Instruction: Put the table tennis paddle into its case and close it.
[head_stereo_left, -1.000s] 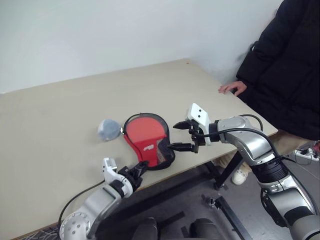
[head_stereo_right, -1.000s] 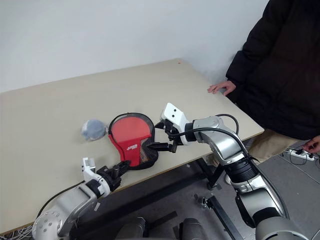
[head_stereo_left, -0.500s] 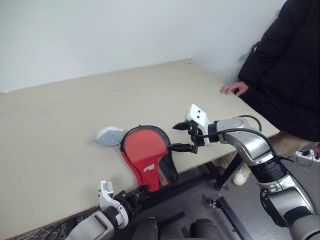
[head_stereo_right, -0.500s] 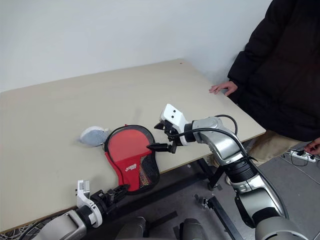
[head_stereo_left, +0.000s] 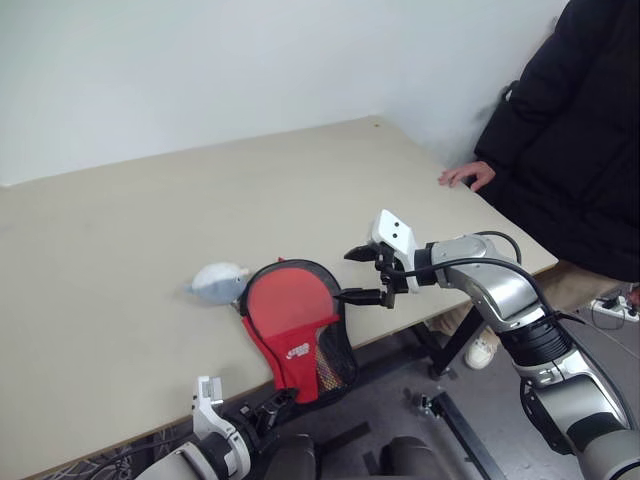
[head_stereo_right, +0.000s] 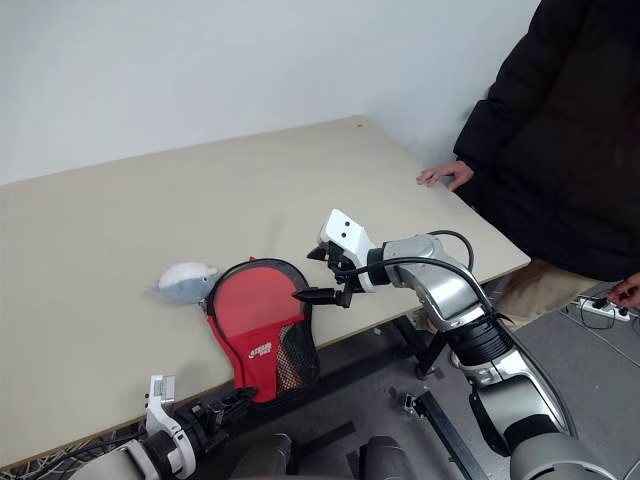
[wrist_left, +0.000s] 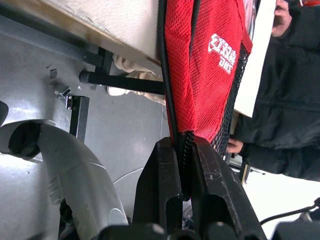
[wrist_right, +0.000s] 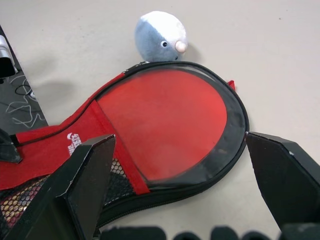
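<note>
The case (head_stereo_left: 296, 322) lies at the table's front edge, its round end on the top and its narrow mesh end with the red label (wrist_left: 212, 65) hanging over the edge. Through its see-through side shows the red face of the table tennis paddle (wrist_right: 170, 117); the handle is hidden. Beyond the edge, my left gripper (wrist_left: 182, 146) is shut on the black edging at the case's narrow end, also seen as the left gripper (head_stereo_left: 275, 403). My right gripper (head_stereo_left: 350, 275) hovers open just right of and above the round end, touching nothing.
A small grey-and-white plush toy (head_stereo_left: 218, 282) rests against the case's far left side. A person in a black jacket (head_stereo_left: 575, 130) stands at the table's right end with a hand (head_stereo_left: 465, 177) on the beige table (head_stereo_left: 150, 200). A metal frame (head_stereo_left: 455, 420) stands on the floor below.
My left gripper has pulled back past the table edge, dragging the case so its narrow end hangs over. The plush toy has shifted with it. The right arm has kept still.
</note>
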